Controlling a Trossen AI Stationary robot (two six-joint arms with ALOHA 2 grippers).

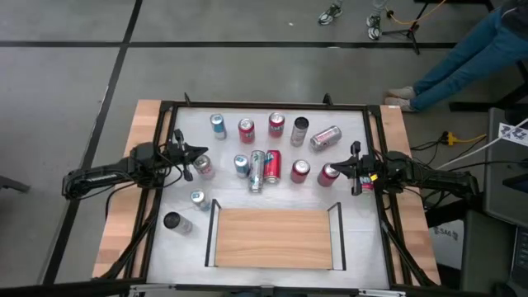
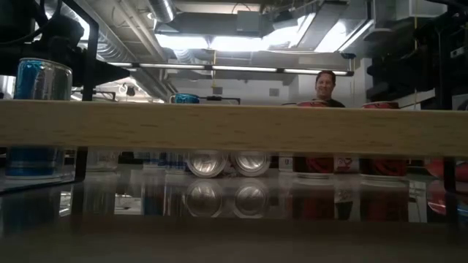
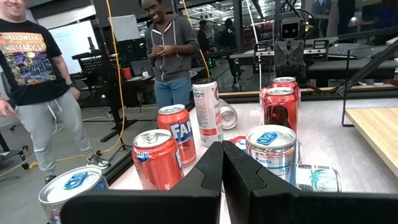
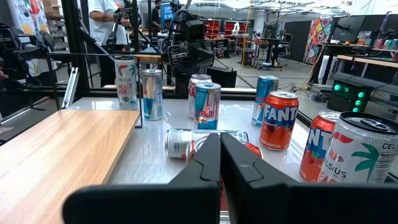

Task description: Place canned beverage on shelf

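The shelf point(image 1: 272, 238), a light-wood panel with black rails on its short sides, lies at the table's near middle with nothing on it; it also shows in the low view point(image 2: 234, 126). Several cans stand or lie on the white tabletop beyond it, among them a red can point(image 1: 273, 167) and a lying silver can point(image 1: 257, 171). My left gripper point(image 1: 188, 157) is shut and empty at the left, beside a pale can point(image 1: 204, 167). My right gripper point(image 1: 351, 165) is shut and empty at the right, close to a red can point(image 1: 328, 174).
A blue can point(image 1: 199, 199) and a dark can point(image 1: 175, 221) stand left of the shelf. A black frame point(image 1: 169, 106) rims the tabletop. People stand beyond the table's left side point(image 3: 165, 50). In the right wrist view a Fanta can point(image 4: 278, 119) stands ahead.
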